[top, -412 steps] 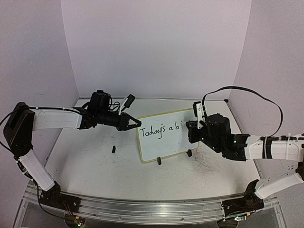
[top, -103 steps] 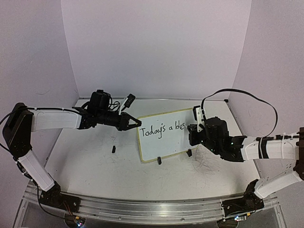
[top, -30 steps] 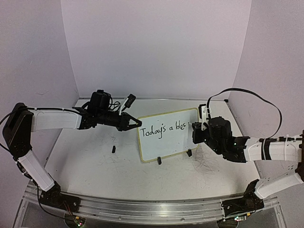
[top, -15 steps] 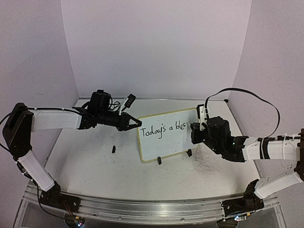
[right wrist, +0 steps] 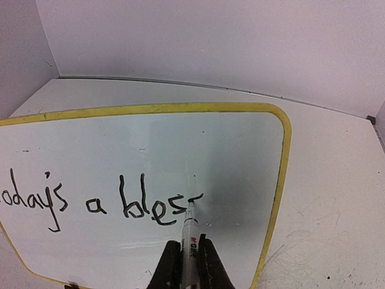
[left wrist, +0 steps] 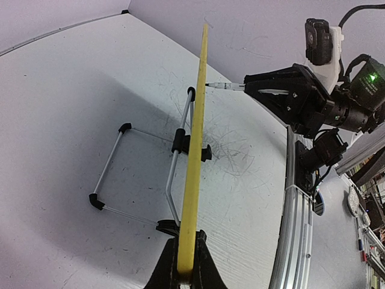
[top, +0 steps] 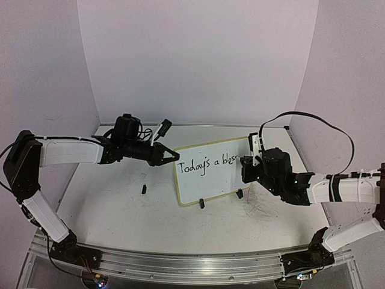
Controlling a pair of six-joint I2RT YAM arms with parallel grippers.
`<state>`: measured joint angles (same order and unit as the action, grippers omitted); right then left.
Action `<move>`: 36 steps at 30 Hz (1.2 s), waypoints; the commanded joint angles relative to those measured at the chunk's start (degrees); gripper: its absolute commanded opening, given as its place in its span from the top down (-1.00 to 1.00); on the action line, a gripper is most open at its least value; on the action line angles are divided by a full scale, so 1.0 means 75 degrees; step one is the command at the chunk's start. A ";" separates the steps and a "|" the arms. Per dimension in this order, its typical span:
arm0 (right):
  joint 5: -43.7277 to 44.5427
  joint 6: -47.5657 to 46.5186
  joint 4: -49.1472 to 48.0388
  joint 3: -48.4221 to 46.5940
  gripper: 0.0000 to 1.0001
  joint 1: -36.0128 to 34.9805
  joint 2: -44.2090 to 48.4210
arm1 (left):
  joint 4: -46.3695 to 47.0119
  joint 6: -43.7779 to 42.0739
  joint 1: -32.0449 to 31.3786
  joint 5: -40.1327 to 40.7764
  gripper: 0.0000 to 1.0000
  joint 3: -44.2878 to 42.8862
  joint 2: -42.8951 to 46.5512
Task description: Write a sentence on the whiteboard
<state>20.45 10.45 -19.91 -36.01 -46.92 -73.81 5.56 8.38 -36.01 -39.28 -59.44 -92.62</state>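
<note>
Before the whiteboard [top: 207,180], right hand [top: 243,163] horizontal.

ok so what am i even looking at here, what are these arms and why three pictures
These are two robot arms bolted to the near edge of a white table. The wide picture comes from a fixed camera above and behind them; the other two come from a camera on each wrist, looking along its own fingers. The left gripper is clamped on the edge of a small whiteboard that stands on wire feet. The right gripper holds a marker, its tip on the board. The sentence reads "Today's a bles" at this point. A small black piece, too small to identify, lies on the table.
</note>
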 commanded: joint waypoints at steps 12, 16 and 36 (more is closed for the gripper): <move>0.0356 0.0186 0.0229 -0.0109 1.00 0.0017 -0.0068 | 0.0255 -0.0278 0.0031 0.0339 1.00 -0.0099 0.0408; 0.0395 0.0205 0.0229 -0.0102 1.00 0.0020 -0.0084 | 0.0254 -0.0280 0.0032 0.0338 1.00 -0.0092 0.0412; 0.0058 0.0256 0.0340 -0.0037 1.00 0.0016 -0.0067 | 0.0255 -0.0296 0.0032 0.0349 1.00 -0.0083 0.0430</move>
<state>21.52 12.13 -17.80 -35.99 -46.92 -73.84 5.56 8.43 -36.01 -39.24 -59.44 -92.61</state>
